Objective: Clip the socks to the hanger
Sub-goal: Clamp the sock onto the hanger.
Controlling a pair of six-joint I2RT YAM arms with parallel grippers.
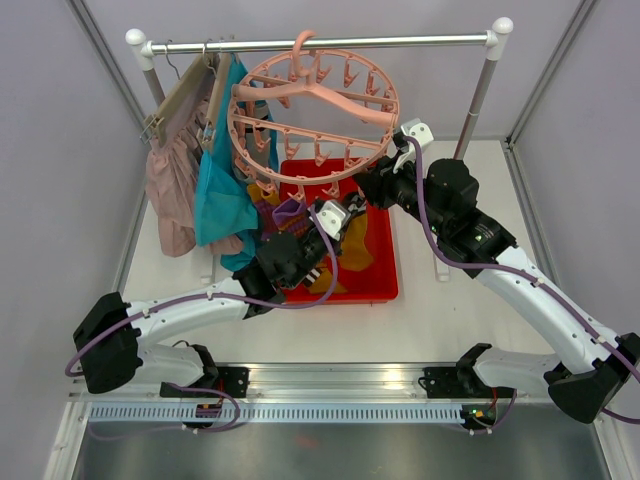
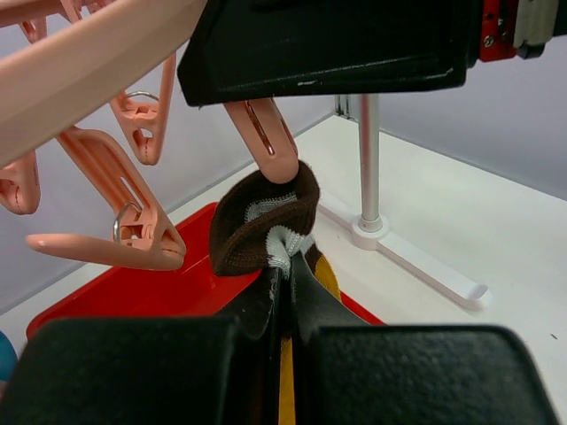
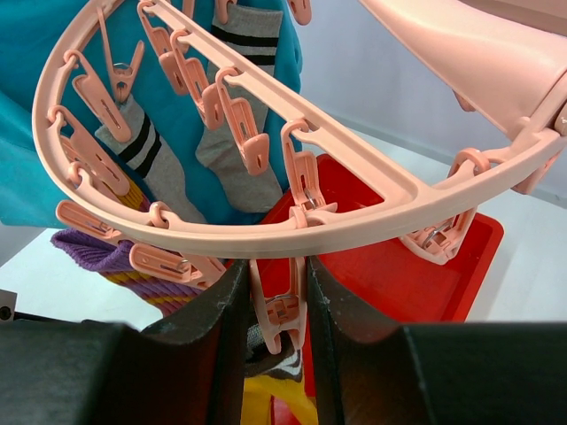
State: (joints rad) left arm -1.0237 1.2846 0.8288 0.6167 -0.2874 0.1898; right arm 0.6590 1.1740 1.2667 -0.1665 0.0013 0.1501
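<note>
The left hand [image 2: 282, 297], shut tight on a brown-cuffed sock [image 2: 261, 217], holds the cuff up to a clip [image 2: 266, 142] at centre frame. The right hand [image 3: 276, 301] pinches that clip on the hanger [image 3: 266, 226], likely to open it.

The hanger [image 3: 266, 232] is smooth pink plastic. The sock [image 2: 266, 221] in the middle is soft, ribbed brown cloth. The red tray [image 2: 133, 297] looks like shiny plastic. The rail [image 1: 330, 43] along the top is shiny metal.
</note>
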